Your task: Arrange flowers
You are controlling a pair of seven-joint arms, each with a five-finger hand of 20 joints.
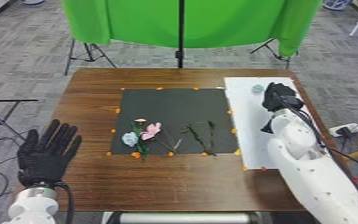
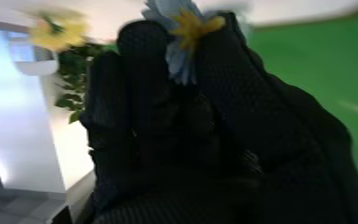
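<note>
The head view looks forward and down from above the near side, far enough off to take in the whole table (image 1: pixel 95 185). The right wrist view sits close against the right hand (image 1: pixel 280 97), facing along its fingers (image 2: pixel 144 65) into the room. Both share that hand and the green cloth (image 1: pixel 193 25).

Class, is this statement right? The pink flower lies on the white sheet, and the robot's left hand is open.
Not quite: the pink flower lies on the dark mat, not the white sheet, as the head view shows. The robot's left hand is indeed open.
</note>
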